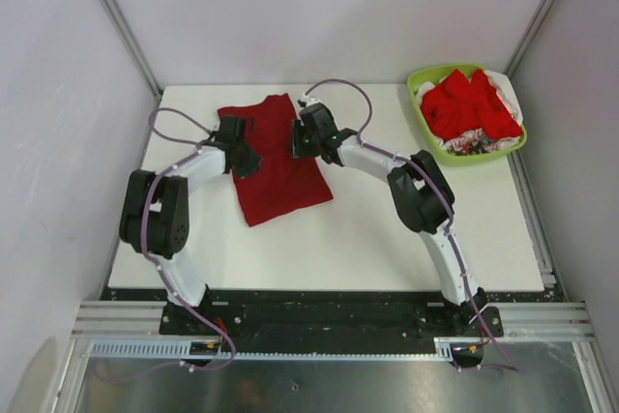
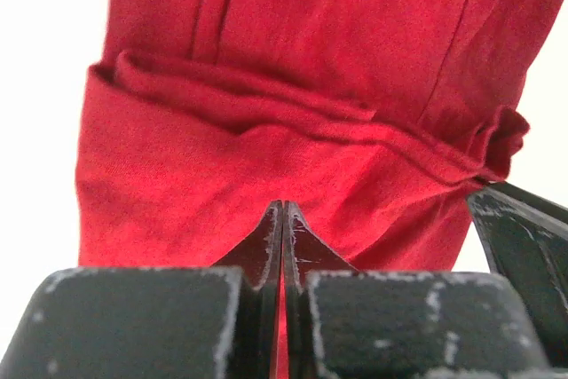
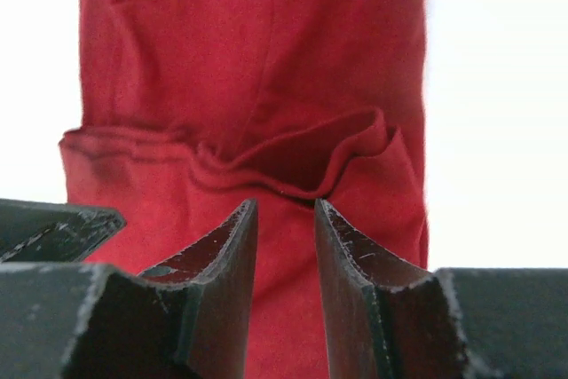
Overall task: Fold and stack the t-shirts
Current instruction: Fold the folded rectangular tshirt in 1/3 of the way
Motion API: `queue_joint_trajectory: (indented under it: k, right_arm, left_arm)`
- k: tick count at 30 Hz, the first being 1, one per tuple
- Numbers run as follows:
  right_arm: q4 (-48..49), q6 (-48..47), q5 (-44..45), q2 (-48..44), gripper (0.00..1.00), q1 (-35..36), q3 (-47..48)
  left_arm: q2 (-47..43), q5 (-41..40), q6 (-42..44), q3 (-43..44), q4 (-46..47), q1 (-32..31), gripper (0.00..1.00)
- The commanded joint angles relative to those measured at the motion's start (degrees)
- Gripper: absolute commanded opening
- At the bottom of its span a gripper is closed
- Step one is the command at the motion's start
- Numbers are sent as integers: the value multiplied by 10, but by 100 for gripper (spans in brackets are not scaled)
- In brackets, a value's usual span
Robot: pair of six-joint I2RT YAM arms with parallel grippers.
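The left tool [image 2: 282,212] is pressed shut, its tips at a fold of the crimson t-shirt [image 1: 280,166]; I cannot tell whether cloth is pinched. The right tool [image 3: 286,209] stands part open and empty over the same shirt, which lies on the worktop [image 1: 368,239] between both tools.

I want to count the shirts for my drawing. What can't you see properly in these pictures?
Top view: red shirts heaped in the green basket, small and overlapping; no count possible.
Left wrist view: the shut left gripper covers whether it pinches the crimson t-shirt.
Right wrist view: frame edges cut off that shirt's ends.
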Motion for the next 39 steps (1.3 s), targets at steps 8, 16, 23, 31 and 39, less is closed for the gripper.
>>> queue_joint_trajectory:
  k: [8, 16, 23, 31, 39]
  right_arm:
    - [-100, -2, 34, 125, 36, -43, 171]
    - [-109, -15, 53, 92, 46, -57, 169]
    - [-84, -12, 47, 26, 47, -58, 95]
    - [-59, 7, 43, -39, 48, -54, -17]
    - [-71, 13, 15, -96, 50, -57, -104]
  left_arm:
    - [100, 9, 30, 117, 7, 13, 0]
    - [104, 4, 59, 148, 6, 23, 2]
    - [45, 2, 51, 127, 2, 25, 11]
    - [60, 71, 23, 116, 9, -24, 3]
    - [132, 87, 3, 160, 24, -58, 0]
